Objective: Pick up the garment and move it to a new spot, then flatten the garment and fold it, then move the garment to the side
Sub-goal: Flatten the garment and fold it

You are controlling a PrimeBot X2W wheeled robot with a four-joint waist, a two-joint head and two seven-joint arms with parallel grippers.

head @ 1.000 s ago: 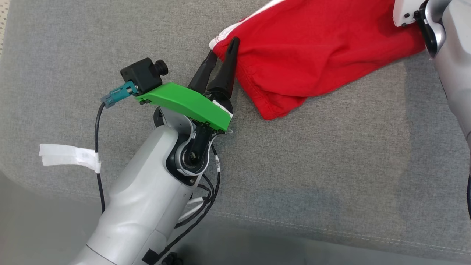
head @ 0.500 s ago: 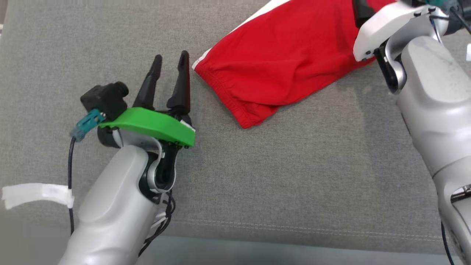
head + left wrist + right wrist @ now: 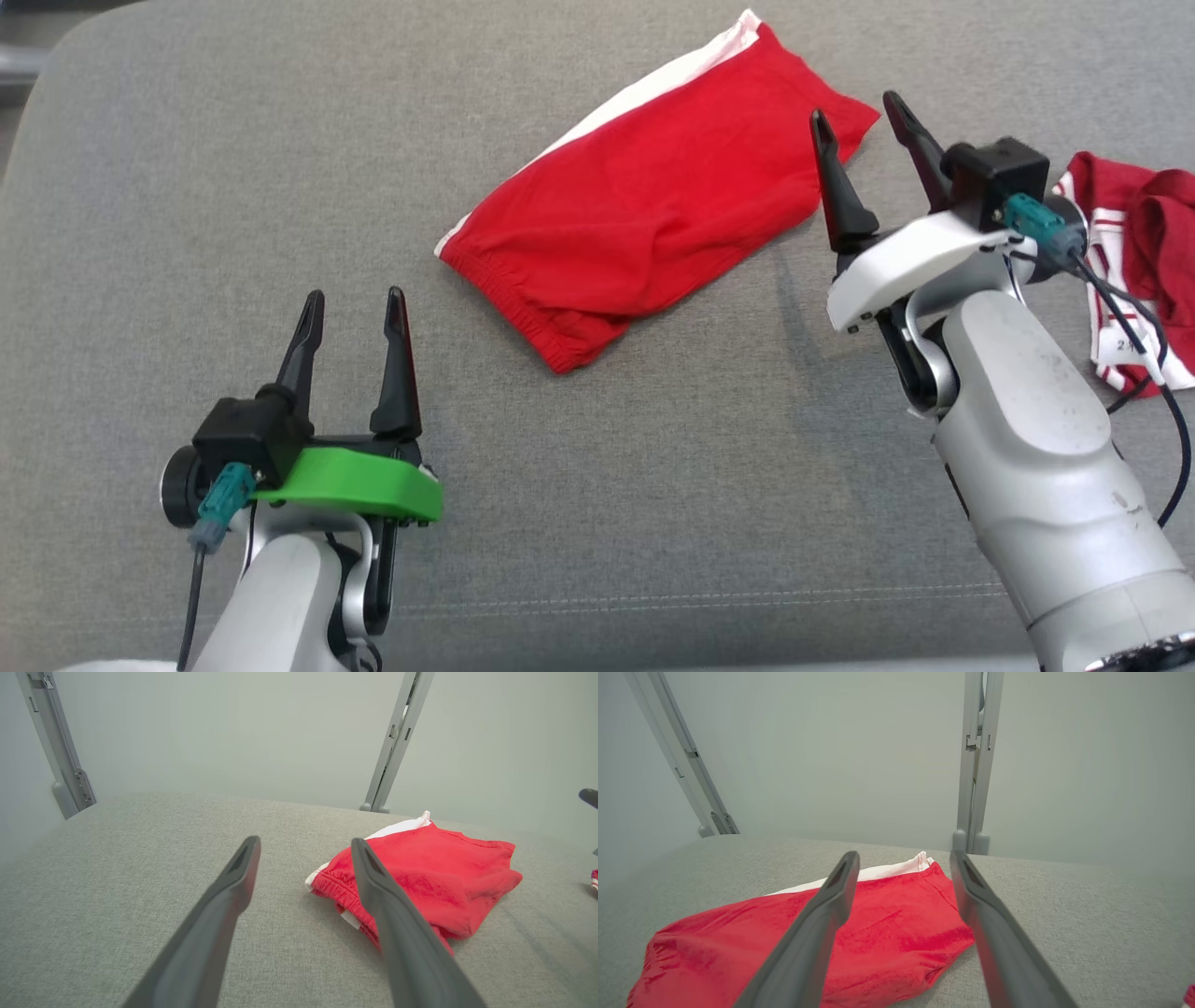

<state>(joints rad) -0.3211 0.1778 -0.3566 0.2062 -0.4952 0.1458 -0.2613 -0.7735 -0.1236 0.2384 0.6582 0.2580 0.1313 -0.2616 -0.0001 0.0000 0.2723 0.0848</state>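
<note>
The garment is a pair of red shorts with a white side stripe, lying folded and slanted on the grey cushioned surface. It also shows in the left wrist view as the garment and in the right wrist view as the garment. My left gripper stands open and empty at the lower left, well short of the waistband end. My right gripper is open and empty too, raised just beside the garment's right end, touching nothing.
A second red and white piece of clothing lies crumpled at the right edge, behind my right wrist. Grey metal uprights stand against the pale wall beyond the surface's far edge. The surface's front seam runs along the bottom.
Both grippers have drawn back from the garment; the left one was already open near the waistband, then pulled down and left. The head camera has risen, showing more of the surface.
</note>
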